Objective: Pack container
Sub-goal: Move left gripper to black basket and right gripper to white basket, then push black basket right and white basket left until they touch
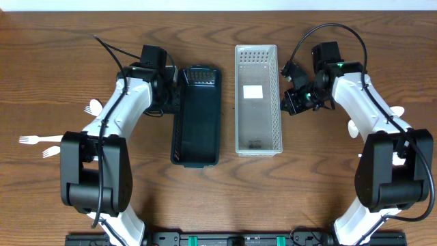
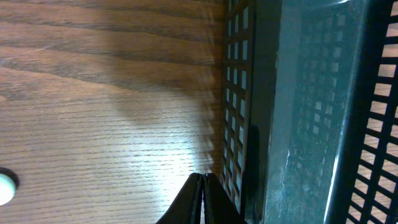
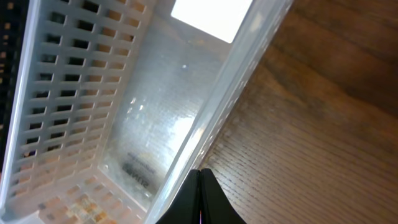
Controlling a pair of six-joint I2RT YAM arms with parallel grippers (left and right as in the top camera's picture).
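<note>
A dark perforated container (image 1: 196, 116) lies left of centre and a clear white perforated container (image 1: 257, 99) lies right of centre; both look empty. My left gripper (image 1: 172, 96) is shut and empty, low beside the dark container's left wall (image 2: 239, 93); its fingertips (image 2: 203, 176) are pressed together. My right gripper (image 1: 289, 102) is shut and empty beside the white container's right wall (image 3: 230, 93); its fingertips (image 3: 200, 171) are pressed together. White plastic forks (image 1: 41, 145) lie at the far left, and a white utensil (image 1: 354, 128) lies by the right arm.
Another white fork (image 1: 92, 107) lies by the left arm. A white round piece (image 2: 5, 186) shows at the left wrist view's edge. A white utensil tip (image 1: 397, 111) shows beyond the right arm. A black rail (image 1: 232, 239) runs along the table's front edge.
</note>
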